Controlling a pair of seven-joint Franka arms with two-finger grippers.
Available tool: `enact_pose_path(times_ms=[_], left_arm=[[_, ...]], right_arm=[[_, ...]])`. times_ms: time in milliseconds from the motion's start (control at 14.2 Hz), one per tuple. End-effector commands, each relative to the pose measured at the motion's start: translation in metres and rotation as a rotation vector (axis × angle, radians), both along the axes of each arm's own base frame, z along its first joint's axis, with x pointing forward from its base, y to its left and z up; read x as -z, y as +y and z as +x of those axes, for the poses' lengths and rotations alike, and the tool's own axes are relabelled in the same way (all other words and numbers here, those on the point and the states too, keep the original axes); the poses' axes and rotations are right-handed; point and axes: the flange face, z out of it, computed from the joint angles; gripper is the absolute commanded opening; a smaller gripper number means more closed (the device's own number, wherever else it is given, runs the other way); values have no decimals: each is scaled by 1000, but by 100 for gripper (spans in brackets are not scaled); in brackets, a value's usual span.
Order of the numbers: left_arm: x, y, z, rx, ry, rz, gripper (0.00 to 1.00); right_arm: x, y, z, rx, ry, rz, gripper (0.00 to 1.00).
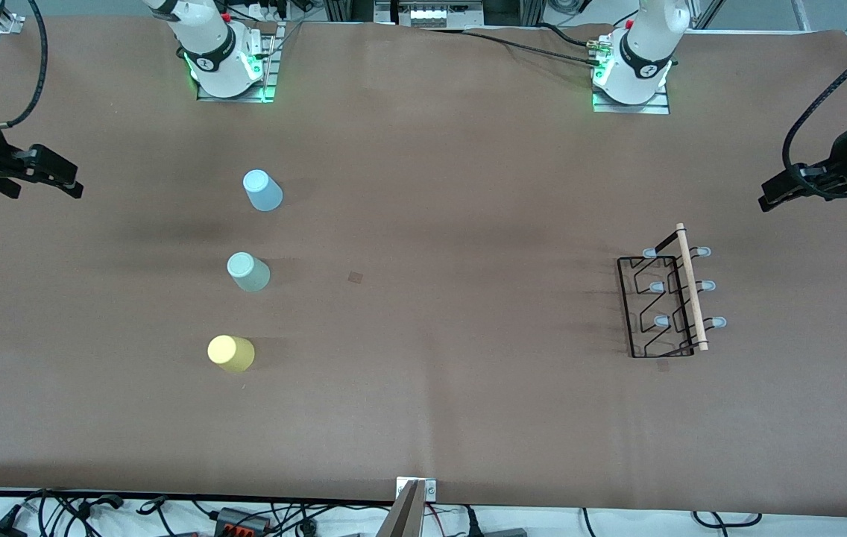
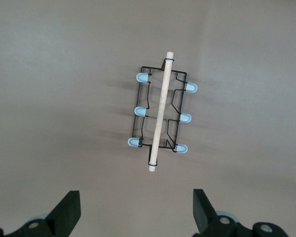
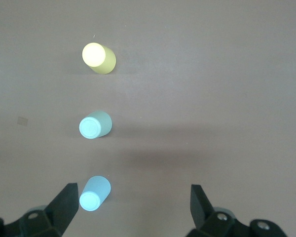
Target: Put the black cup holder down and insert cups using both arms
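The black cup holder (image 1: 666,302) stands on the brown table toward the left arm's end, its wooden handle (image 1: 691,287) on top and its blue-tipped pegs sticking out to both sides. Three cups stand in a row toward the right arm's end: light blue (image 1: 263,191) farthest from the front camera, mint green (image 1: 248,272) in the middle, yellow (image 1: 231,353) nearest. My left gripper (image 1: 766,200) hangs open high over that end's table edge, looking down on the holder (image 2: 160,112). My right gripper (image 1: 74,186) hangs open at its own end, short of the blue cup (image 3: 94,193).
Both arm bases (image 1: 228,63) (image 1: 636,71) stand along the table's edge farthest from the front camera. A small dark square mark (image 1: 355,277) lies mid-table. A metal bracket (image 1: 416,488) and loose cables (image 1: 95,514) sit at the edge nearest the front camera.
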Motion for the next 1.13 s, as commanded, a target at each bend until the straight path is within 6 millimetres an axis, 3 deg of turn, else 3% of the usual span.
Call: enact_pose_path(times_ms=[0, 70, 282, 423, 564, 705, 846, 916, 1057], left_arm=[[13, -10, 4, -1, 24, -17, 100], [23, -11, 8, 3, 38, -18, 100], [91, -11, 39, 3, 97, -24, 100], [125, -15, 52, 10, 86, -27, 100], [166, -15, 46, 9, 62, -26, 100], [196, -16, 34, 9, 28, -25, 100], [221, -31, 14, 34, 0, -28, 99], [234, -31, 3, 34, -15, -27, 94], [245, -30, -1, 32, -55, -28, 91]], right_arm=[[15, 5, 5, -5, 27, -14, 100], [31, 13, 12, -16, 51, -8, 100], [75, 37, 32, -51, 123, -3, 100], [106, 60, 45, -85, 157, -8, 100], [138, 87, 54, -104, 161, -8, 100], [175, 108, 58, -12, 178, -25, 100], [213, 129, 60, 59, 172, -37, 100], [229, 130, 60, 90, 169, -39, 100], [262, 132, 57, 158, 194, -10, 100]])
